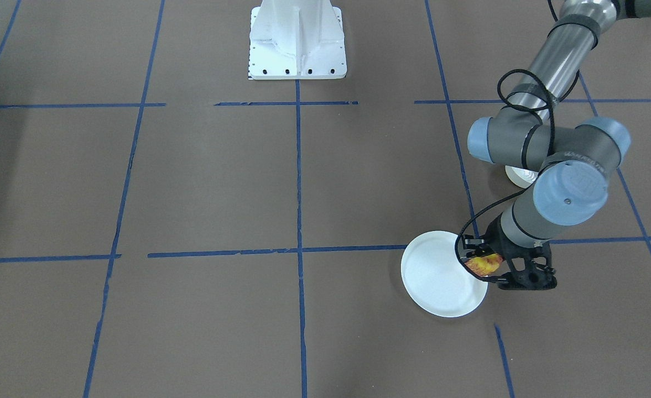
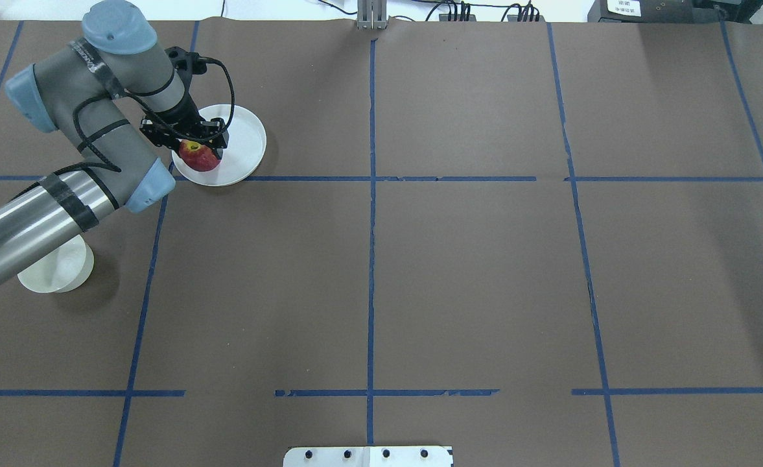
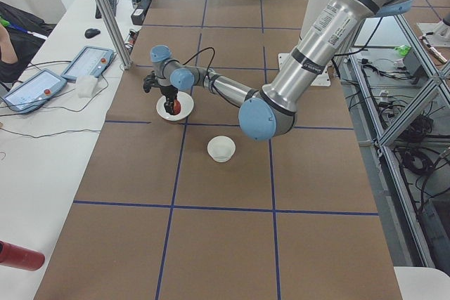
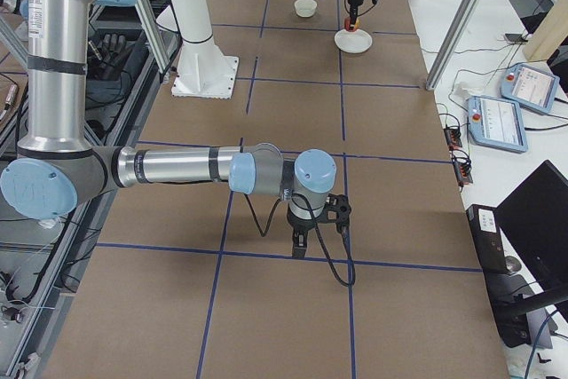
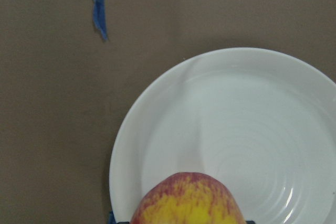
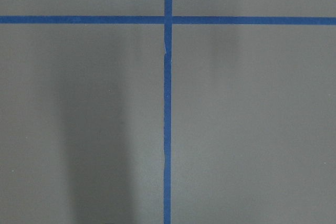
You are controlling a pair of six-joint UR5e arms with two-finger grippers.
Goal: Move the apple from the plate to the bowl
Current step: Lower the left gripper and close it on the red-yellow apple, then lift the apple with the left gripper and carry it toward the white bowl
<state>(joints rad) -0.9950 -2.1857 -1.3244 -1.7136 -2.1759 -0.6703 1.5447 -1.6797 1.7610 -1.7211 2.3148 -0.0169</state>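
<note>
**Fingers closed on the apple: the carry is where it could slip**

Fingers of my left gripper pinch the apple from either side. It hangs over the near rim of the plate, by the far left corner of the worktop, and the side views suggest it is lifted clear. It is small and round, red with yellow streaks, yellow around the dark stem dimple on top.

I hold a smooth ball on two narrow contacts, so a quick swing could roll it out. The bowl sits by the left edge, nearer my base and partly under my own forearm. It looks not quite twice as wide as the fruit, so an off-centre release could hit the rim and tip it. Folding back, my arm might knock it.

My right gripper hangs over bare worktop near the right end; it is open.
</note>
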